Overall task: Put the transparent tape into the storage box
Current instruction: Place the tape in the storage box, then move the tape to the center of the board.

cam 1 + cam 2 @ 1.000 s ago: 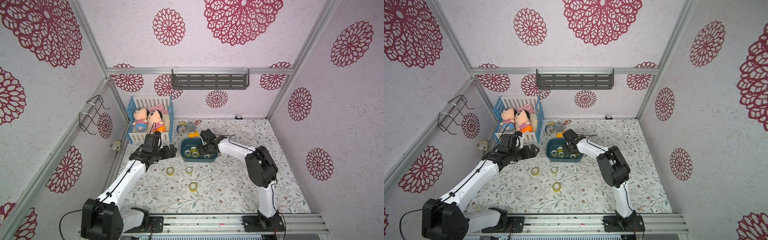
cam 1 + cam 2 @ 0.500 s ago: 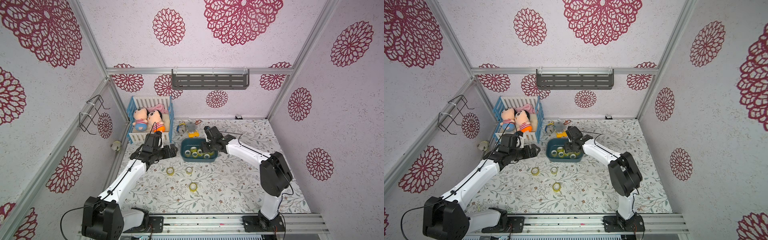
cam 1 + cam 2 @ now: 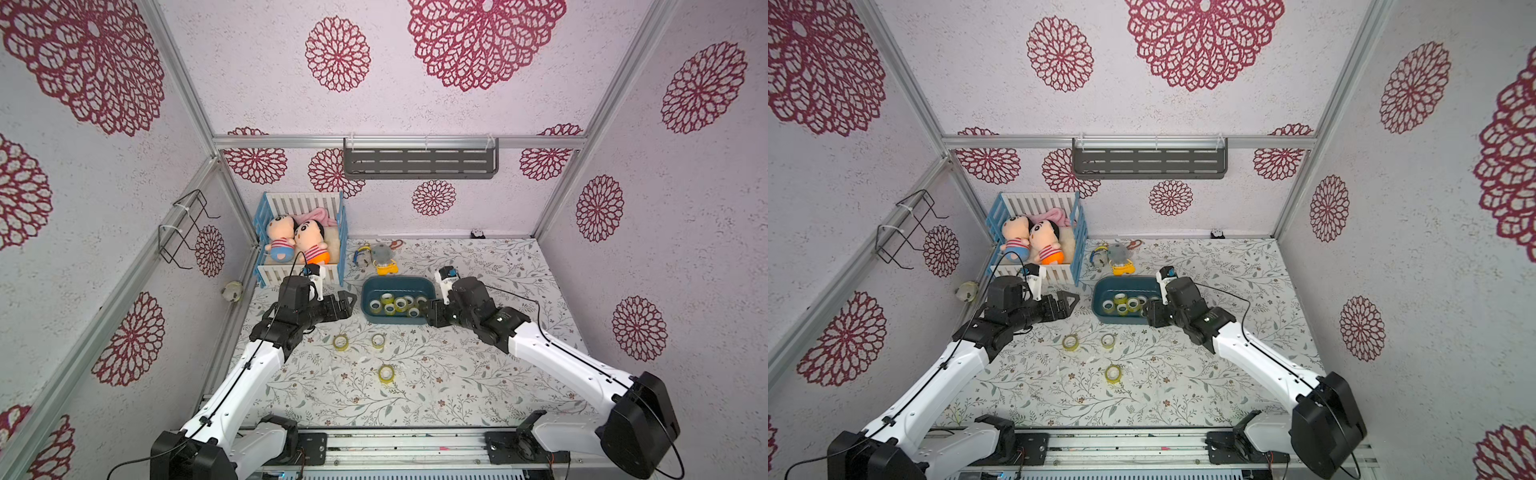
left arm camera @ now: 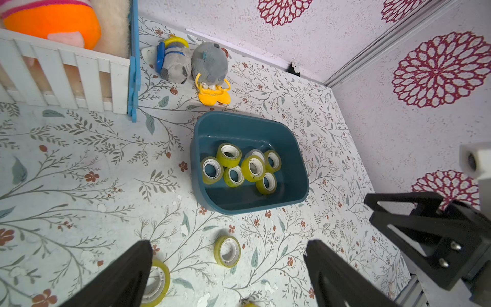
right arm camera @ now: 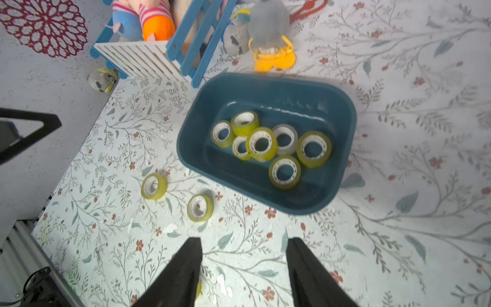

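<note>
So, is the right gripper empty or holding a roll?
Empty. The right gripper shows its jaws apart in the wrist view, only tablecloth between them.

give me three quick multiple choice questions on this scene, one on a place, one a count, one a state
1. Where do the loose rolls lie?
A on the table, outside the box
B inside the box
C in a gripper

2. How many rolls are in the box?
A three
B ten
C seven

3. The right gripper is:
A shut on a roll
B open and empty
C shut and empty

Answers: A, three rolls lie on the bare table near the box. C, both wrist views show seven. B, its jaws stand apart with only table between them.
</note>
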Robot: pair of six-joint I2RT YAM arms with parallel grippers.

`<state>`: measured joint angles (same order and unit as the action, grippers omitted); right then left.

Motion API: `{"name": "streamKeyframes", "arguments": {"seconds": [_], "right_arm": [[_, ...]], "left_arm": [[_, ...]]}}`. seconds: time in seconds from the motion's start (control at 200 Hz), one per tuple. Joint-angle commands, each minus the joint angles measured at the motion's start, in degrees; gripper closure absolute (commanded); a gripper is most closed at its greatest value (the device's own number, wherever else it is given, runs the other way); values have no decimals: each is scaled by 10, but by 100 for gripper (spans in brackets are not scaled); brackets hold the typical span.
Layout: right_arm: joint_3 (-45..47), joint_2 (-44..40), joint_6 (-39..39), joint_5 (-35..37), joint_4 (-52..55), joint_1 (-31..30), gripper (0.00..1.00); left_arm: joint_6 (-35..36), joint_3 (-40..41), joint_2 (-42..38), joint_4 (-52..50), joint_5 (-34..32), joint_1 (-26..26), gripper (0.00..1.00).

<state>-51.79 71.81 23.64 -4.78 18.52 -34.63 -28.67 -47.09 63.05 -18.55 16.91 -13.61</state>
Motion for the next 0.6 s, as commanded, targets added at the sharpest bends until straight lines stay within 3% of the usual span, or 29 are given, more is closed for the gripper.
{"name": "streamKeyframes", "arguments": {"seconds": [0.0, 0.315, 0.596], "right_arm": [[34, -47, 40, -22, -42, -3, 42], [164, -137, 169, -5, -103, -57, 42], [197, -126, 216, 27, -134, -99, 42]], "left_arm": [[-12, 5, 11, 23, 13, 1, 3], [-12, -23, 68, -9, 46, -5, 3], [27, -35, 16, -111, 24, -5, 3]]}}
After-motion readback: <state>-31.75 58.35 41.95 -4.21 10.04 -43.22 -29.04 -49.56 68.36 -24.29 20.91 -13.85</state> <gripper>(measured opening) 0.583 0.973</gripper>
